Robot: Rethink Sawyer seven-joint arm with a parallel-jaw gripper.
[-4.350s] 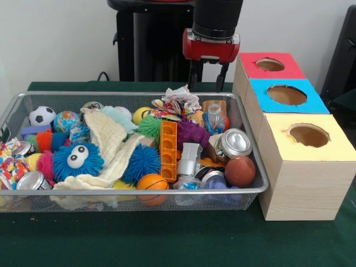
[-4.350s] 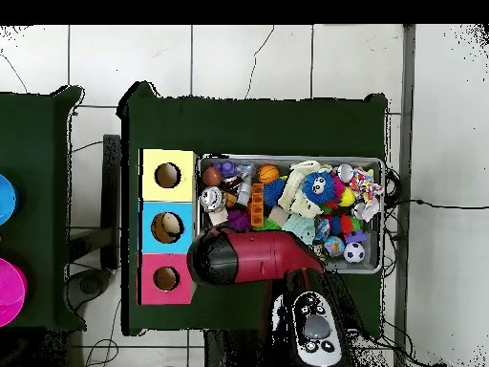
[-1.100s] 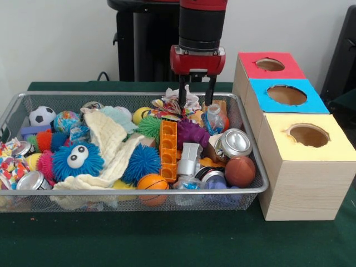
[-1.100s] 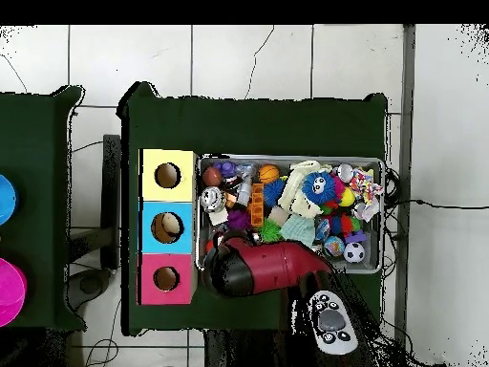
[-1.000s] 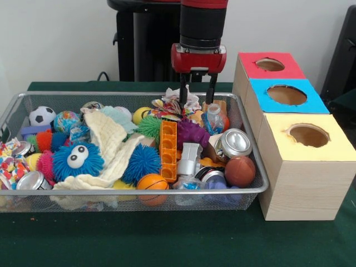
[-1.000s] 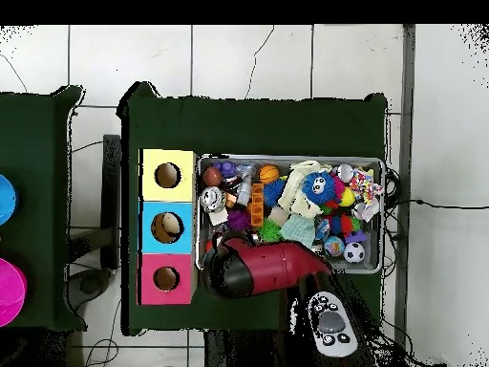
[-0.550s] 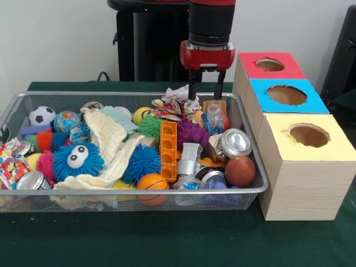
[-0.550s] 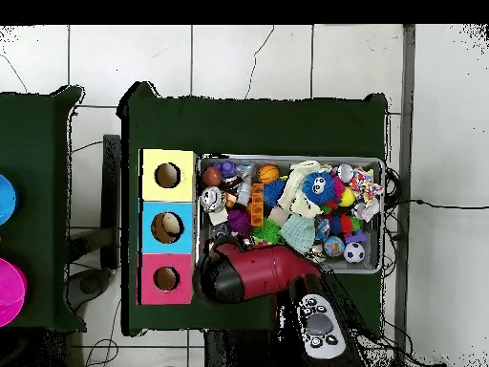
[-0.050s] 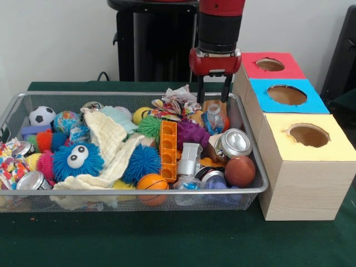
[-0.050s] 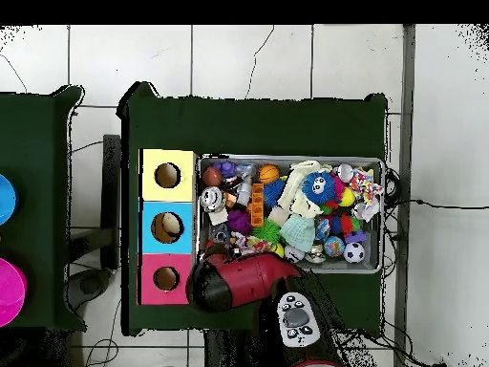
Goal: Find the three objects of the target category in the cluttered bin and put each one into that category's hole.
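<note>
The wire bin (image 9: 247,147) sits on the green table (image 9: 167,239), packed with spiky balls, cans, cloths and blocks, and just beside its end stands a wooden box with red (image 9: 270,64), blue (image 9: 286,94) and yellow (image 9: 308,135) holes. The gripper (image 9: 214,89) hangs over the bin's back corner nearest the red hole, above a small bottle (image 9: 213,118), its fingers spread apart and empty. A crumpled wrapper (image 9: 179,100) lies just beside it.

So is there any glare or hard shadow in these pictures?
Front view: even light, with a bright glint on the silver can and only soft shadow under the basket. Overhead view: floor tiles look washed out white.
</note>
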